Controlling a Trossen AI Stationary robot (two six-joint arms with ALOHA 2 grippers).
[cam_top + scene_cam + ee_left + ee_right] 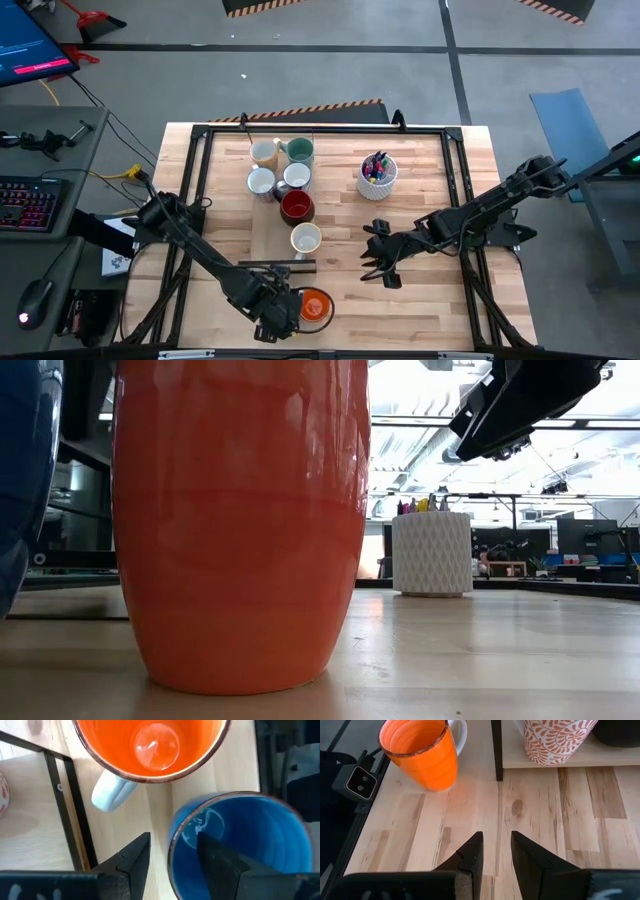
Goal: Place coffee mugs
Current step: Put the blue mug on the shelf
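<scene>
Left gripper: standing with its jaws spread, one finger hanging inside the blue mug and the other outside its wall; the rim is lying between them, so it is straddling the mug, not squeezing it.
Blue mug: sitting upright on the table at the 6 o'clock edge in the high view, mostly hidden there under the left wrist, mouth facing up.
Orange mug: standing just beside the blue one, upright, pale handle showing in the left wrist view.
Key relation: the left arm is far nearer; a straight lift looks needed to clear the rim.
Right gripper: hovering empty over bare wood, fingers partly apart, between 1 and 2 o'clock from the orange mug.
Other mugs: clustering towards 12 o'clock.
Pen cup: standing at 1 o'clock.
Room: an open workshop lying beyond the table.
</scene>
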